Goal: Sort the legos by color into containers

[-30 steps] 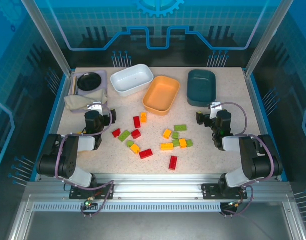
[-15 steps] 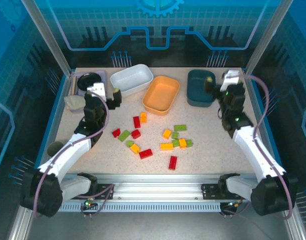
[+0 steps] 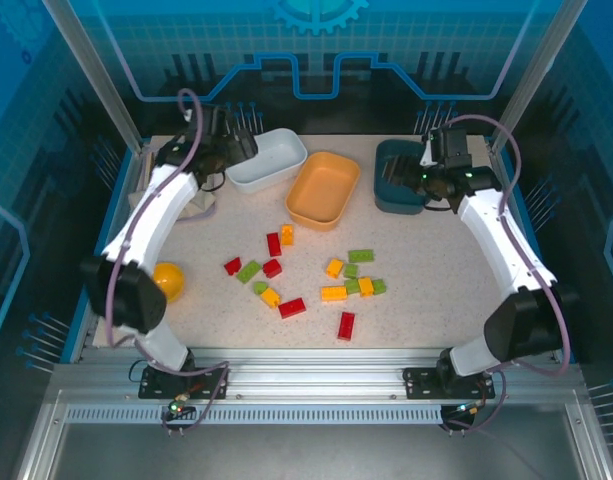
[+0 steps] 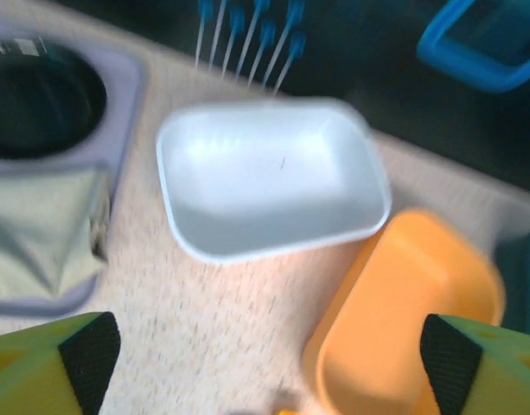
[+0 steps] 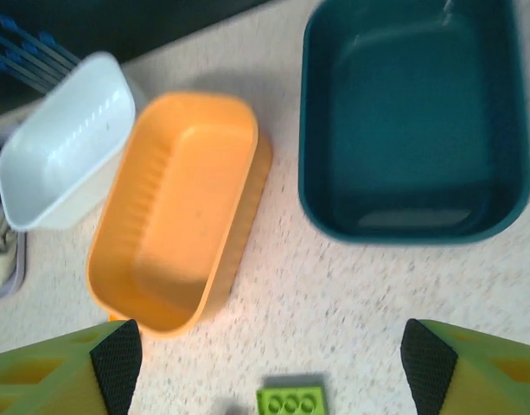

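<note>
Left wrist view: the left fingers [image 4: 40, 367] are released, spread wide, grasping nothing. The white bin [image 4: 273, 181] lies ahead between the tips, empty, likely staged to receive one color. Likewise released, the right fingers [image 5: 472, 367] have the teal bin [image 5: 411, 121] ahead and one green brick [image 5: 290, 402] low between the tips. The other legos [image 3: 333, 292] lie loose on the desk [image 3: 436, 300], behind both sets of fingers, none yet sorted.
</note>
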Robot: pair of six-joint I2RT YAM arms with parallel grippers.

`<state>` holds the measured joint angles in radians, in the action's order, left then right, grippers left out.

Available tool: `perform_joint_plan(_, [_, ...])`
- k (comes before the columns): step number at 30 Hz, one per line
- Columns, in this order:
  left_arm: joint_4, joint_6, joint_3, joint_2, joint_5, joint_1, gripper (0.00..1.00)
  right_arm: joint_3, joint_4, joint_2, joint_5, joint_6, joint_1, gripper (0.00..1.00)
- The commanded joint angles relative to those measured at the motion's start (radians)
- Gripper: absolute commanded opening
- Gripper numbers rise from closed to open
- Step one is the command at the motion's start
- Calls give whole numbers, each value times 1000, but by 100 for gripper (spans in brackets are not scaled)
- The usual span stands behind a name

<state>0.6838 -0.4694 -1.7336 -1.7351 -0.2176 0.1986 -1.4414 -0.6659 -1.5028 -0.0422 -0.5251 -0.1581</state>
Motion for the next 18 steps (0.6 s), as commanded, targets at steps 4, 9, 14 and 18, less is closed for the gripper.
perform_joint_plan(4, [192,31,-257,-272,138,-42,82,-44,-59,-59,-190,-13,-23,80])
perform_joint_plan(9, [206,18,-492,-514,173,-80,78,-36,-54,-77,-215,-27,-46,79])
perform_joint_plan(14, [228,21,-706,-719,224,-95,76,-37,-67,-85,-228,-42,-55,79])
perform_joint_plan(18, [223,2,-766,-802,286,-100,70,-60,-81,-102,-232,-28,-53,79])
